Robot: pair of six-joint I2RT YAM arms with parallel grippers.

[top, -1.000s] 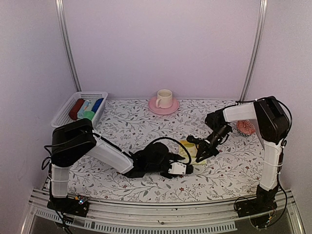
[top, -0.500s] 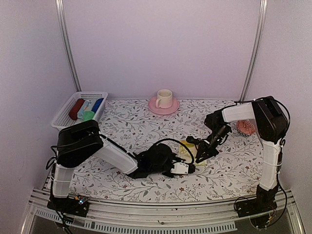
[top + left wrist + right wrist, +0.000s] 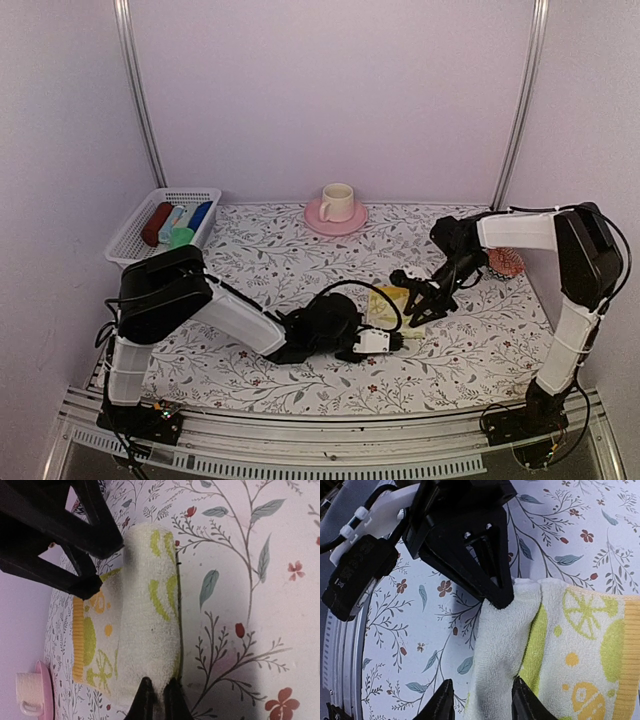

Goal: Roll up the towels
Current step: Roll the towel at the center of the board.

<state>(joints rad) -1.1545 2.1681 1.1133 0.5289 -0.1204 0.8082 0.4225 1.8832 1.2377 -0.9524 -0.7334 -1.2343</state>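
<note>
Yellow towel [image 3: 150,630], wrist views show: left gripper [image 3: 159,689] pinching it, right gripper [image 3: 482,684] parted astride.

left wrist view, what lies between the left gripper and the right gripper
The rolled part of the pale yellow towel: near end pinched in the left gripper, far end at the right gripper. The left wrist view shows it.

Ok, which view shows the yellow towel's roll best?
Left wrist: the yellow towel sits mid-frame, its roll seen lengthwise. Right wrist shows most of the roll too, close up; the top view shows it small and partly hidden.
</note>
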